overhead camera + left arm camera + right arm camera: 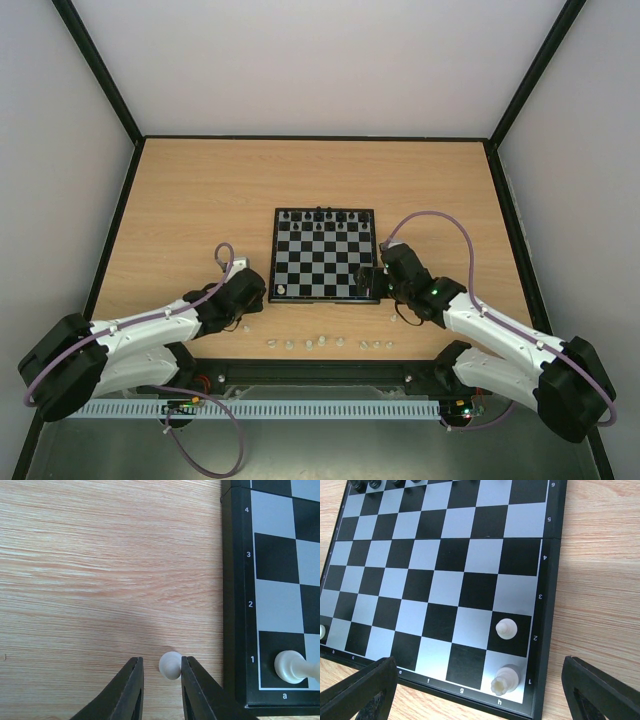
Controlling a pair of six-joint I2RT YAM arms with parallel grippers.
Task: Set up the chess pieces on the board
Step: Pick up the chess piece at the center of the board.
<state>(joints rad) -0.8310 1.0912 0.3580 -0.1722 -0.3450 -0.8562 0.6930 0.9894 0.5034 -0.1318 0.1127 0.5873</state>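
So the left gripper [161, 662] is down low over the light wooden table [200, 200], just off the left edge of the small black-and-white chequered chessboard [325, 262], level with rank 1. Its black fingers [131, 690] are released, with a tiny whitish round-topped chess piece [170, 665] standing on the wood between them. The piece looks like it's touching the finger nearer the board, with a sliver of gap to the other one, so nothing's clenched on it.

On the board, a whitish piece [290, 666] sits on the near-left corner square, a1. Over at the near-right corner there's a whitish rook [506, 680] on h1 and a whitish pawn [506, 628] right behind it on h2. The right gripper [479, 662] hangs over that corner, jaws spread wide, gripping nothing.

The tiny black pieces [320, 215] are bunched on the two far rows. A loose row of small whitish pieces [325, 343] lies on the table near the front edge, between the two arms and apart from the board. I can't tell which types they are from the overhead view.
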